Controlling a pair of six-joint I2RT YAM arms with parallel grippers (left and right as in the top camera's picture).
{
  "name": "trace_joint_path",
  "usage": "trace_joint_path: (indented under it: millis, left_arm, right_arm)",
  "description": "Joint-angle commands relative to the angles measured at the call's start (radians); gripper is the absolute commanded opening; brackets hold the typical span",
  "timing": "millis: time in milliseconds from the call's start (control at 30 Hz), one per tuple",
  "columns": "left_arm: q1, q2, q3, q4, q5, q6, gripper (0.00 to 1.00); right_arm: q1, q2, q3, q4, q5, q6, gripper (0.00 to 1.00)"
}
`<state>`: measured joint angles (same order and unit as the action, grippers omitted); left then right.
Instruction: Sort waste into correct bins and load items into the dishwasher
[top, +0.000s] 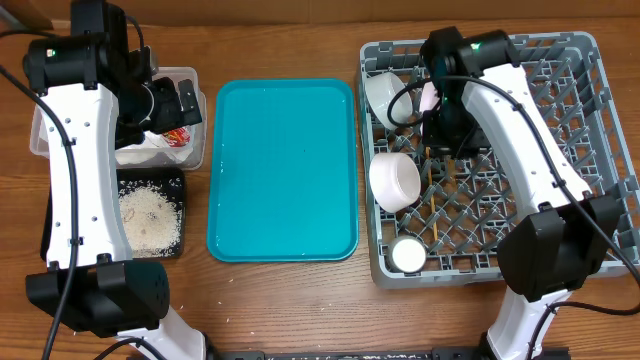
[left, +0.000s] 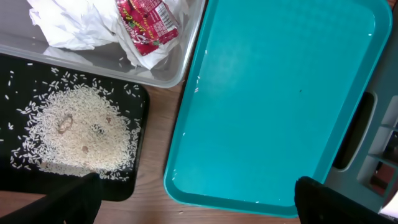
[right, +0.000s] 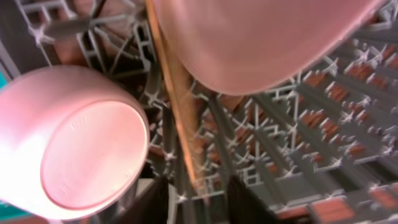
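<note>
Left gripper (left: 199, 202) gaped; right gripper (right: 199, 202) stood parted.
Crumpled napkins (left: 74, 25) and glossy wrapper (left: 146, 22) filled the clear tub (left: 168, 71), rice (left: 81, 134) the black tray (left: 18, 68); a wooden chopstick (right: 177, 118) lay on the lattice rack (right: 298, 124).

1. Overhead view: bright, even light from above, with soft, faint shadows and sharp focus throughout.
2. Left wrist view: crisp, with small glints along the lower rim of the teal tray (left: 280, 93).
3. Right wrist view: heavily blurred and pink-tinted. The bowl (right: 81, 143) at lower left and the rack (right: 348, 93) are out of focus.
</note>
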<state>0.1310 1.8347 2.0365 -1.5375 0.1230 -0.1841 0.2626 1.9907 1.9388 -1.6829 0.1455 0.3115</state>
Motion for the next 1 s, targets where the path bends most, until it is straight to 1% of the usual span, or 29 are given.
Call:
trace_joint_path:
  millis: [0, 67, 233, 367, 467, 500, 533, 567, 767, 967]
  left_arm:
    - [0.0, -0.017, 0.012, 0.002, 0.0, 0.004, 1.0]
    - [0.0, -0.017, 0.012, 0.002, 0.0, 0.004, 1.0]
    - [0.0, -0.017, 0.012, 0.002, 0.0, 0.004, 1.0]
    - [0.0, -0.017, 0.012, 0.002, 0.0, 0.004, 1.0]
    - [0.0, -0.017, 0.012, 0.002, 0.0, 0.004, 1.0]
    - [0.0, -0.017, 0.012, 0.002, 0.0, 0.004, 1.0]
    - [0.0, -0.017, 0.012, 0.002, 0.0, 0.004, 1.0]
    - [0.0, -0.017, 0.012, 0.002, 0.0, 0.004, 1.0]
    - [0.0, -0.017, 0.012, 0.002, 0.0, 0.004, 1.0]
    - [0.0, -0.017, 0.012, 0.002, 0.0, 0.004, 1.0]
  right_arm:
    - [0.005, -0.003, -0.002, -0.01, 0.008, -0.005, 0.39]
    - [0.005, -0.005, -0.002, -0.011, 0.008, -0.005, 0.41]
    - [0.012, -0.047, 0.0, -0.011, 0.007, -0.003, 0.41]
    - [0.031, -0.141, 0.001, -0.01, 0.008, 0.01, 0.43]
    - [0.047, -0.243, 0.008, -0.011, 0.007, 0.036, 0.48]
    - [0.053, -0.286, 0.008, -0.011, 0.007, 0.049, 0.55]
    - [0.056, -0.322, 0.008, -0.011, 0.005, 0.061, 0.7]
    - [0.061, -0.369, 0.008, -0.011, -0.014, 0.06, 1.0]
    - [0.064, -0.589, 0.007, -0.011, -0.196, 0.06, 1.0]
    - [0.064, -0.693, 0.007, -0.011, -0.131, 0.013, 1.0]
